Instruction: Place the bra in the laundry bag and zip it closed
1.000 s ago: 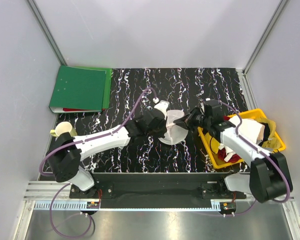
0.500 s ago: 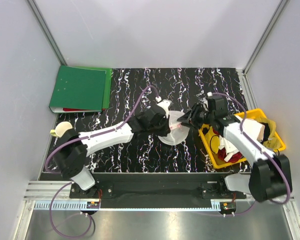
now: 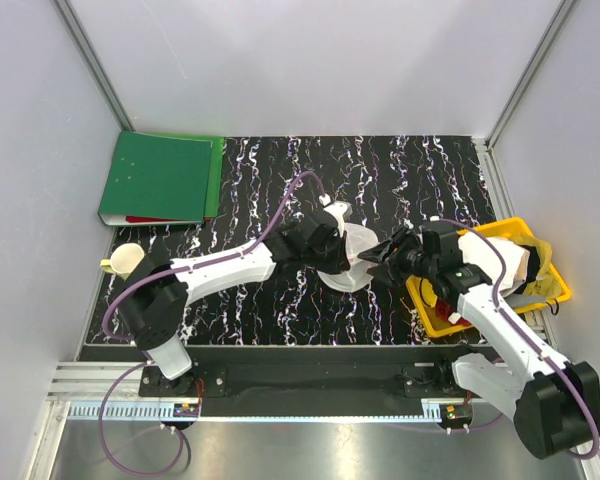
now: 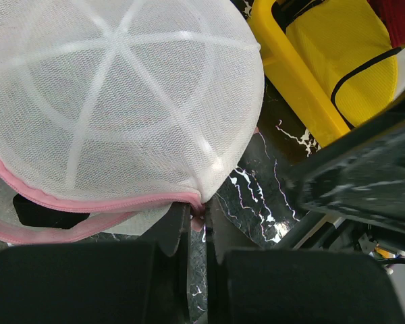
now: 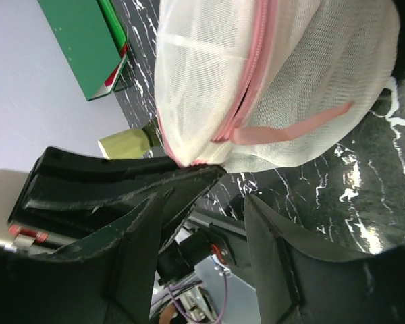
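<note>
The laundry bag point(image 3: 350, 262) lies mid-table, a white mesh drum with pink zipper rims point(image 4: 88, 202) and a spoked round end point(image 4: 115, 88). My left gripper point(image 4: 201, 216) is shut on the pink zipper tab at the bag's edge; from above it sits at the bag's left side point(image 3: 332, 256). Just right of the bag my right gripper point(image 3: 380, 253) stands open, and its fingers point(image 5: 270, 256) hold nothing, just below the bag point(image 5: 277, 81). The bra is not plainly visible; a plain black patch point(image 4: 47, 210) shows between the pink rims.
A yellow basket point(image 3: 426, 316) with white and red clothes stands at the right, close behind my right arm. A green binder point(image 3: 160, 178) lies at the back left. A beige mug point(image 3: 127, 260) sits at the left edge near my left arm.
My right gripper has opened, let go of the bag and drawn back slightly toward the near side. My left gripper stays shut and has shifted a little rightward with the bag.
</note>
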You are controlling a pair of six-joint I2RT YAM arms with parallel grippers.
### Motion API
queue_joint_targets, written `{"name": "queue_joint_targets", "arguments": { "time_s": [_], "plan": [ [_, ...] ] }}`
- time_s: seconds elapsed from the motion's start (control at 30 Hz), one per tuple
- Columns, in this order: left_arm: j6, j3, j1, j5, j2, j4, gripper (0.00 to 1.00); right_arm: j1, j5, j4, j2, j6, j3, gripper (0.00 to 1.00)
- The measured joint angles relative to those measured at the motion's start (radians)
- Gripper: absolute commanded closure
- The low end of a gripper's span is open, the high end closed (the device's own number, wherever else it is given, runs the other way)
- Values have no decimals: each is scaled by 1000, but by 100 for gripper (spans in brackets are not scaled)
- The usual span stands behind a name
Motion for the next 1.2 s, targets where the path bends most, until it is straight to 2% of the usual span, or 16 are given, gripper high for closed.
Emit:
{"name": "queue_joint_targets", "arguments": {
  "time_s": [0.17, 0.27, 0.4, 0.47, 0.57, 0.73, 0.87, 0.93, 1.07, 1.2],
  "plan": [
    [-2, 0, 0, 11, 0, 2, 100, 47, 12, 80, 80, 83, -9, 44],
    [-2, -1, 0, 16, 0, 3, 100, 70, 31, 128, 119, 121, -9, 52],
    [3, -10, 0, 29, -1, 22, 100, 80, 55, 172, 166, 152, -9, 81],
    [6, -23, 0, 31, -5, 34, 98, 85, 63, 185, 185, 168, -10, 88],
    [9, -38, 2, 31, -9, 45, 88, 95, 70, 197, 202, 182, -11, 99],
    [12, -53, 5, 30, -19, 52, 70, 104, 75, 213, 206, 197, -16, 100],
    [13, -60, 5, 29, -26, 53, 66, 104, 84, 218, 205, 206, -16, 100],
    [13, -64, 5, 29, -33, 52, 66, 104, 86, 219, 205, 211, -16, 100],
    [13, -70, 5, 25, -45, 49, 76, 104, 87, 220, 205, 214, -16, 100],
    [13, -70, 5, 13, -56, 45, 82, 104, 87, 222, 205, 215, -16, 100]
  ]
}}
